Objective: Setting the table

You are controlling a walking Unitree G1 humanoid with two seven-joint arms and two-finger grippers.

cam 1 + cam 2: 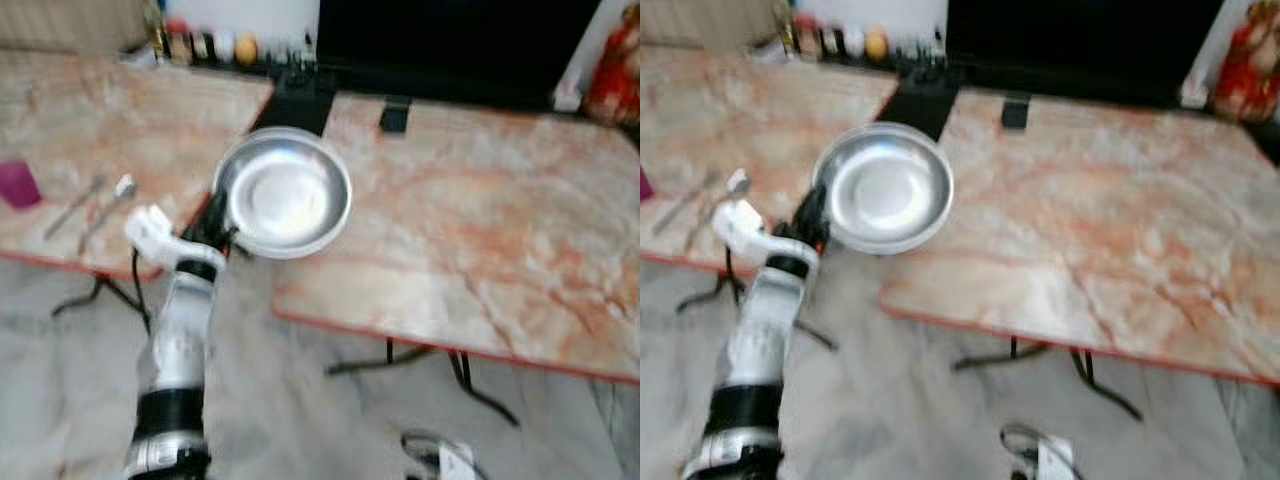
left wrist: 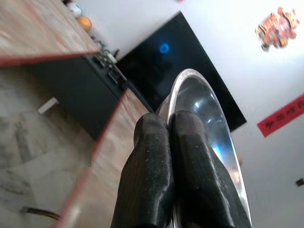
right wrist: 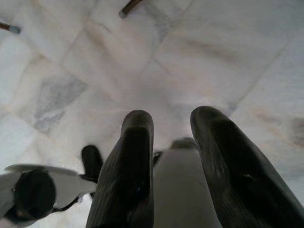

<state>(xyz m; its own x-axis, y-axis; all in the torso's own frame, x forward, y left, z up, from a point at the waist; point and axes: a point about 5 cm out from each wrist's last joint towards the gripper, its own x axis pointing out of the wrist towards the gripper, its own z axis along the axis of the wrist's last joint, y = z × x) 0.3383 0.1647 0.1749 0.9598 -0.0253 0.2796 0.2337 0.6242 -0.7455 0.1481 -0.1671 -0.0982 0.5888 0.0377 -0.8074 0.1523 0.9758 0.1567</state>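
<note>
A robot stands before two marble-patterned surfaces with a dark gap between them. Its left claw (image 1: 222,222) is clamped on the left rim of a shiny metal bowl (image 1: 285,192), holding it in the air over the gap, at the near corner of the right counter (image 1: 480,230). In the left wrist view the two black fingers (image 2: 152,166) press close together with the bowl's thin edge pinched between them. The bowl is round, shallow and empty, tilted slightly toward the camera. It looks stiff and fairly light, but the polished steel is likely slippery, and a pinch at one point of the rim leaves the far side unsupported, so it could swing or slide if moved sharply. The rim seems the only practical place to grip it; a firm squeeze and a level, slow carry would suit. On the left counter (image 1: 110,110) lie some cutlery (image 1: 95,205) and a purple cup (image 1: 18,184), well apart from the bowl. Small bottles (image 1: 205,45) line the wall behind, beside a large dark screen (image 1: 450,45). The right claw (image 3: 173,142) hangs idle low above the pale tiled floor (image 3: 213,57), its fingers spread apart and holding nothing. The head views are blurred.
</note>
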